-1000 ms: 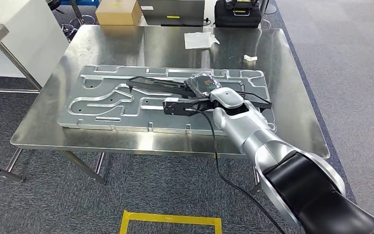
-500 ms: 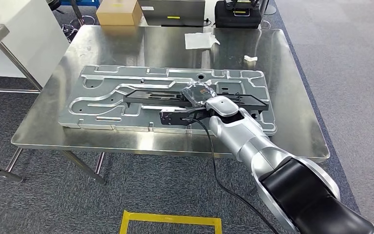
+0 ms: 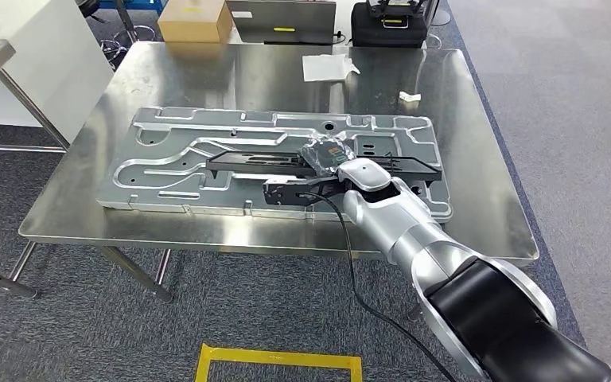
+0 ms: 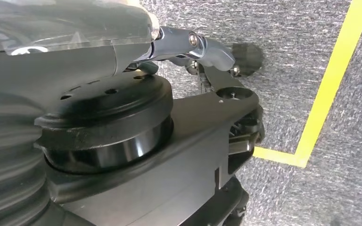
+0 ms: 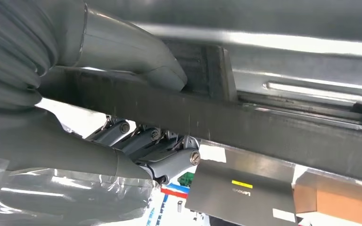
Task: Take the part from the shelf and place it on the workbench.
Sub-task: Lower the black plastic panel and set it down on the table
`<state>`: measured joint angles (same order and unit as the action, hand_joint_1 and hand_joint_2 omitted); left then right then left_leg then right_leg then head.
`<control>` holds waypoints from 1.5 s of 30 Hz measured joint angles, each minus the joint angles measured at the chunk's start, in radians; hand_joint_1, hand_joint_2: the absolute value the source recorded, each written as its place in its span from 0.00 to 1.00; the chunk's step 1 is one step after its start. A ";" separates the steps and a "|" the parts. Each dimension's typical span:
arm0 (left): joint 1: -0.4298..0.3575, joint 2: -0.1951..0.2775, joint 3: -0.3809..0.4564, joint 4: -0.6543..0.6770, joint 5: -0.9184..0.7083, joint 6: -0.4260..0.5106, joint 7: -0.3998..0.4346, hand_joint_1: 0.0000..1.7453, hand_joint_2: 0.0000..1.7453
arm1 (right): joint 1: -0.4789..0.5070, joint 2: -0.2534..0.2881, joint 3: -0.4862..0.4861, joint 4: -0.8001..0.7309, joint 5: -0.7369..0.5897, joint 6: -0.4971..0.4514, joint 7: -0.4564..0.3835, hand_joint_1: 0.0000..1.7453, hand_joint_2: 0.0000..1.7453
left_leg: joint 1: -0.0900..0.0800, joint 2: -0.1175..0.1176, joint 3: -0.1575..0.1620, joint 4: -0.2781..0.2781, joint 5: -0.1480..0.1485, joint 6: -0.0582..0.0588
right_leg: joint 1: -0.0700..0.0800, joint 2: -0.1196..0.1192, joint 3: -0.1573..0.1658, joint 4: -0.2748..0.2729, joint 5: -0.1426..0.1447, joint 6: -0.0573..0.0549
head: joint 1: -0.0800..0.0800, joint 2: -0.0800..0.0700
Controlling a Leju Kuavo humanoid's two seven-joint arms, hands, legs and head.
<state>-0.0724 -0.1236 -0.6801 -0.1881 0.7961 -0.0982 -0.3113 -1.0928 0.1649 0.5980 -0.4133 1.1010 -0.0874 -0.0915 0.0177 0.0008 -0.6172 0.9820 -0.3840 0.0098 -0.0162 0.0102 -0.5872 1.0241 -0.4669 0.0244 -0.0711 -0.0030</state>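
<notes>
A long black frame-shaped part [image 3: 247,161] lies roughly level across the stamped silver panel [image 3: 167,147] on the steel workbench [image 3: 247,76]. My right hand [image 3: 328,153], wrapped in clear plastic, grips the part near its middle. In the right wrist view the thick grey thumb [image 5: 136,54] presses one face of the black part [image 5: 273,125] and the darker fingers [image 5: 158,150] curl against the other. Whether the part touches the panel I cannot tell. My left hand [image 4: 207,49] hangs over the carpet floor with its fingers stretched out and holding nothing.
At the bench's far edge stand a cardboard box [image 3: 193,20], a grey laptop [image 3: 282,17] and a black case [image 3: 388,24]. A white sheet [image 3: 328,66] and a small white scrap [image 3: 409,96] lie behind the panel. Yellow floor tape [image 3: 278,358] marks the carpet.
The black part has turned from a tilted, edge-on pose to lying level over the panel. My right hand came slightly nearer with it, and has barely moved in the last half second.
</notes>
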 joint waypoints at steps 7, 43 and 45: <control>0.000 -0.002 -0.001 0.000 0.000 -0.003 0.000 0.00 1.00 | 0.017 -0.016 0.006 -0.002 0.000 0.001 0.000 1.00 1.00 | 0.023 0.003 0.024 -0.019 -0.007 -0.013 | -0.023 -0.006 -0.113 0.198 -0.053 0.032 | 0.000 0.000; 0.000 -0.002 -0.002 0.005 0.033 0.021 -0.050 0.00 1.00 | 0.090 -0.067 0.007 -0.011 -0.159 -0.011 -0.099 1.00 1.00 | -0.014 -0.004 0.051 0.033 -0.069 0.003 | 0.007 -0.006 -0.020 -0.001 0.037 -0.007 | -0.003 0.000; 0.000 -0.002 -0.002 0.005 0.029 0.022 -0.066 0.00 1.00 | 0.106 -0.074 0.007 -0.014 -0.169 -0.028 -0.099 1.00 1.00 | -0.014 -0.002 0.055 0.031 -0.071 0.004 | 0.009 -0.004 -0.017 -0.003 0.035 -0.013 | -0.003 0.000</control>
<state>-0.0727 -0.1252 -0.6821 -0.1827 0.8249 -0.0761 -0.3777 -0.9868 0.0914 0.6050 -0.4275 0.9317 -0.1158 -0.1906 0.0040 -0.0014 -0.5623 1.0127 -0.4545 0.0138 -0.0069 0.0064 -0.6041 1.0207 -0.4319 0.0110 -0.0738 -0.0029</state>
